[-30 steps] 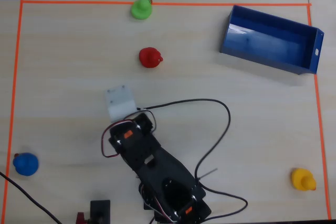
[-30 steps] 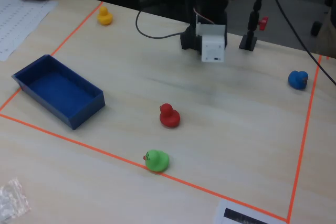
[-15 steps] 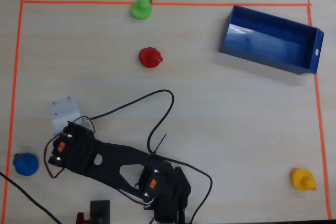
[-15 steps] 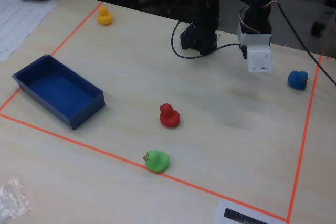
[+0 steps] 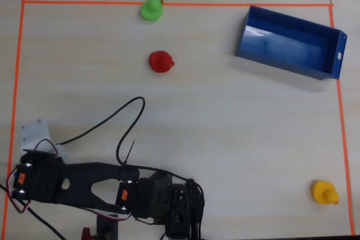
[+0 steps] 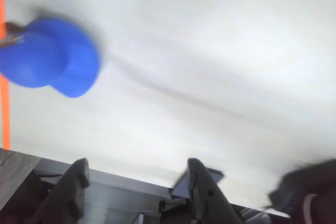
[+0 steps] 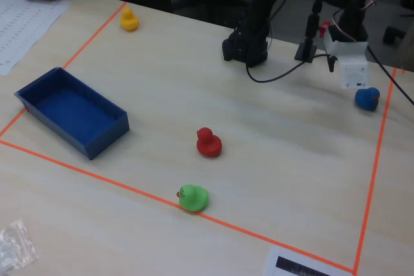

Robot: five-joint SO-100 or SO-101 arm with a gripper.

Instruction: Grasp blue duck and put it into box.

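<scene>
Wrist view: the gripper (image 6: 136, 174) stood with jaws apart, empty; the smooth, rounded blue duck (image 6: 50, 56) lay upper left, blurred.

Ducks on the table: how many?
4: green duck on the tape line, red duck mid-table, yellow duck far corner, blue duck near the gripper.

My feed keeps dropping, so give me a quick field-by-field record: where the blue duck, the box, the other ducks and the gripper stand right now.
blue duck: on the table near the orange tape, right side in the fixed view; not gripped
box: open, nothing visible inside
gripper: open, empty, blue duck off to its left in the wrist view
red duck: mid-table
green duck: on the tape line
yellow duck: far corner from the box's end
</scene>
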